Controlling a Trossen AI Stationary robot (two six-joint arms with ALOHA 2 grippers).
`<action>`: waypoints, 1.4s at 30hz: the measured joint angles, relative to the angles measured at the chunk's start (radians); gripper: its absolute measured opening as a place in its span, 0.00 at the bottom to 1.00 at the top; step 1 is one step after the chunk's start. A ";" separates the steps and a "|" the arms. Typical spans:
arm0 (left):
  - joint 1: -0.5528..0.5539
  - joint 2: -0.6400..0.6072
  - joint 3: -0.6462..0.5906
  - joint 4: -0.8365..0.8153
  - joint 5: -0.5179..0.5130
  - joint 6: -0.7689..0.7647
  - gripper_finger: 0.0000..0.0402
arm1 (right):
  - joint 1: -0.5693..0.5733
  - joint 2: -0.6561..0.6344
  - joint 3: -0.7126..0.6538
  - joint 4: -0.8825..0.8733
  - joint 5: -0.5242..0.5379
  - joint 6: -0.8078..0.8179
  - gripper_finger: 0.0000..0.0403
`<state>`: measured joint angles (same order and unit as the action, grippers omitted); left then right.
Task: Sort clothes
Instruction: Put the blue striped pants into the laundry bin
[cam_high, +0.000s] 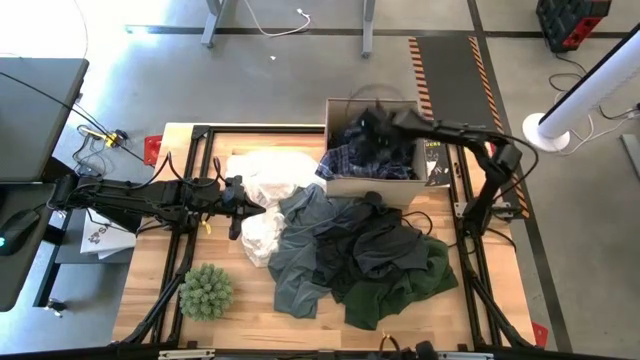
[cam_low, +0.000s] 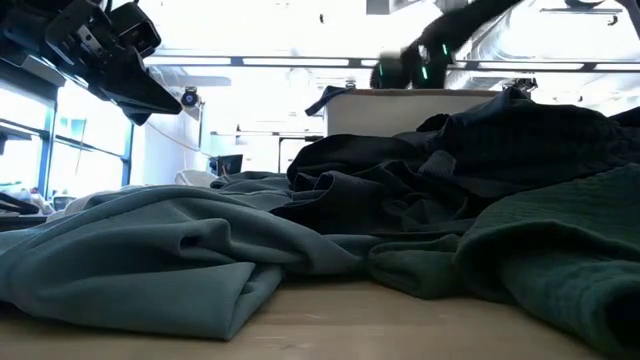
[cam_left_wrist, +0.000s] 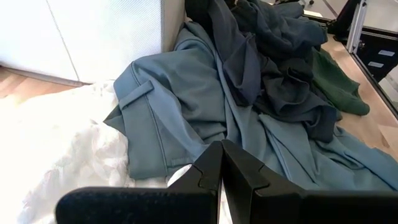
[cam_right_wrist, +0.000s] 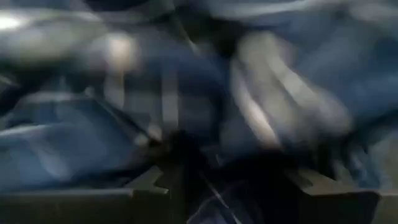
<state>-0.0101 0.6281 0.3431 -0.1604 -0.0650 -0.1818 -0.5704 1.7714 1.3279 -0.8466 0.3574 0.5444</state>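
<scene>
A pile of clothes lies on the wooden table: a white garment (cam_high: 268, 180), a grey-blue one (cam_high: 300, 255), a black one (cam_high: 378, 245) and a dark green one (cam_high: 420, 280). The blue-and-white plaid shirt (cam_high: 345, 160) lies in a cardboard box (cam_high: 370, 185) at the far side, one part over the box's left wall. My left gripper (cam_left_wrist: 221, 163) is shut and empty, held above the white garment's edge (cam_left_wrist: 74, 143) beside the grey-blue one (cam_left_wrist: 180, 118). My right gripper (cam_high: 385, 122) reaches into the box just over the plaid shirt (cam_right_wrist: 155, 93).
A small spiky green plant ball (cam_high: 206, 290) sits at the near left of the table. Bare wood (cam_high: 240, 320) shows along the near edge. The right arm (cam_low: 415, 55) spans over the box's far right corner.
</scene>
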 joint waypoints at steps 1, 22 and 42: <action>0.000 0.000 0.000 0.000 0.000 -0.001 0.02 | 0.001 0.009 -0.059 0.044 -0.021 0.009 0.36; 0.000 0.000 0.000 0.001 0.000 -0.010 0.02 | 0.185 -0.111 0.360 -0.129 -0.134 -0.079 0.36; 0.000 0.000 0.000 0.002 -0.005 0.002 0.02 | 0.174 -0.023 -0.029 0.477 -0.433 -0.046 0.36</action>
<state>-0.0100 0.6283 0.3431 -0.1588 -0.0698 -0.1799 -0.3964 1.7485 1.2992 -0.3692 -0.0753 0.4988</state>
